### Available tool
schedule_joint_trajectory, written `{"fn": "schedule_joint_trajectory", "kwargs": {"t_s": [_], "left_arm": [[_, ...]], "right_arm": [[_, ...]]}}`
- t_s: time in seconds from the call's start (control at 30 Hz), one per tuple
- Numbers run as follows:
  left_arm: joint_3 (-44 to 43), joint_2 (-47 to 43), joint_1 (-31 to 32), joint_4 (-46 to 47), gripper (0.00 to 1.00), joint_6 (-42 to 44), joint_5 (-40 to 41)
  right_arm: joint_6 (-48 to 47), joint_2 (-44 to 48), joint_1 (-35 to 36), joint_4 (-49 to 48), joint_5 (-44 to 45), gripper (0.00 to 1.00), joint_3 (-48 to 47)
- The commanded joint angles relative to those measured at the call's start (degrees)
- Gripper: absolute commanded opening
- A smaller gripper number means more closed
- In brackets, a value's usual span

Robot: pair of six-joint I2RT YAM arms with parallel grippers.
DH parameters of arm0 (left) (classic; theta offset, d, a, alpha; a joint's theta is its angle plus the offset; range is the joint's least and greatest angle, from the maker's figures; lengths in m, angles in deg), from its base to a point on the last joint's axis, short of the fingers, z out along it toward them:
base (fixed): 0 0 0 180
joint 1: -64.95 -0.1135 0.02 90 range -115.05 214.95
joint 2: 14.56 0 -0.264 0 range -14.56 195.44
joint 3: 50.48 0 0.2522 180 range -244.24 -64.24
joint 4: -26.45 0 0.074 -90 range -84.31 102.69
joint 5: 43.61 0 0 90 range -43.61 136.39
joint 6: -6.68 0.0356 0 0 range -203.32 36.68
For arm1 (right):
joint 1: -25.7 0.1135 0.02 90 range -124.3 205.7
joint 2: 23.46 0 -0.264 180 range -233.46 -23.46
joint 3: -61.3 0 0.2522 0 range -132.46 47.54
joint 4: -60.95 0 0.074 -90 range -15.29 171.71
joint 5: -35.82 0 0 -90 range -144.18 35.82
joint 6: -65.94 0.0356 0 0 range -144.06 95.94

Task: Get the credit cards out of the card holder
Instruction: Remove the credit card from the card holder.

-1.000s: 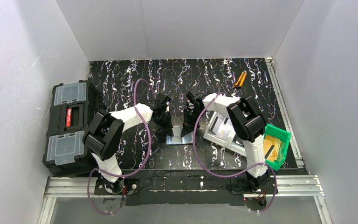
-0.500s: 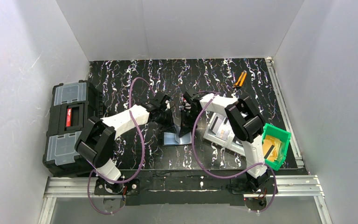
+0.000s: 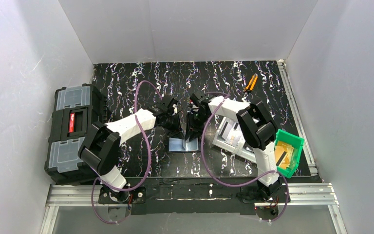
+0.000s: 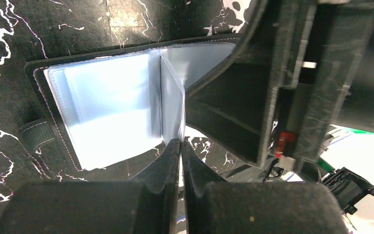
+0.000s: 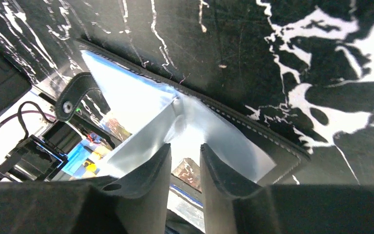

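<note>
The card holder [image 3: 182, 145] lies open on the black marbled table between both arms, its glossy blue-grey pockets [image 4: 112, 107] facing up. One inner pocket leaf [image 4: 172, 102] stands upright, and my left gripper [image 4: 180, 142] is shut on its near edge. My right gripper [image 5: 185, 153] hovers open just over the holder's other half [image 5: 214, 126], nothing between its fingers. The holder's snap strap [image 5: 75, 95] sticks out at one side. From above, the left gripper [image 3: 179, 127] and right gripper [image 3: 191, 127] almost touch. No credit cards show in the pockets.
A big black toolbox [image 3: 73, 134] stands at the left table edge. A grey bin [image 3: 231, 139] and a green bin [image 3: 297, 141] holding flat orange-tan pieces sit under the right arm. An orange-handled tool [image 3: 251, 83] lies at the back right. White walls enclose the table.
My right gripper's jaws have opened above the holder. The left gripper has closed fully on the raised pocket leaf, and the left arm has risen a little.
</note>
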State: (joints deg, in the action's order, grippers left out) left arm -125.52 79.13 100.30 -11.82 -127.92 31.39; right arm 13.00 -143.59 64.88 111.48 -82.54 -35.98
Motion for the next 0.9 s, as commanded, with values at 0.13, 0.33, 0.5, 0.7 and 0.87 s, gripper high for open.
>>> {"fn": "schedule_joint_trajectory", "kwargs": {"t_s": [0.13,0.33,0.5,0.7,0.87], "left_arm": [[-2.8,0.7,0.8,-2.4,0.00,0.0,0.5],[-5.3,2.3,2.2,-2.2,0.06,0.3,-0.2],[-8.1,4.9,3.3,-2.1,0.10,0.3,-0.9],[-10.1,8.4,4.5,-1.0,0.15,0.1,-2.2],[-10.1,10.6,4.8,1.1,0.22,-0.4,-4.0]], "right_arm": [[0.2,10.1,-2.3,0.0,2.0,0.44,0.9],[0.2,15.2,-2.9,3.0,5.8,0.49,1.1],[-0.3,19.9,-4.1,5.9,11.2,0.55,2.5],[-0.7,27.4,-7.0,7.0,15.3,0.64,7.6],[-0.8,31.4,-8.2,7.3,16.6,0.65,10.7]]}}
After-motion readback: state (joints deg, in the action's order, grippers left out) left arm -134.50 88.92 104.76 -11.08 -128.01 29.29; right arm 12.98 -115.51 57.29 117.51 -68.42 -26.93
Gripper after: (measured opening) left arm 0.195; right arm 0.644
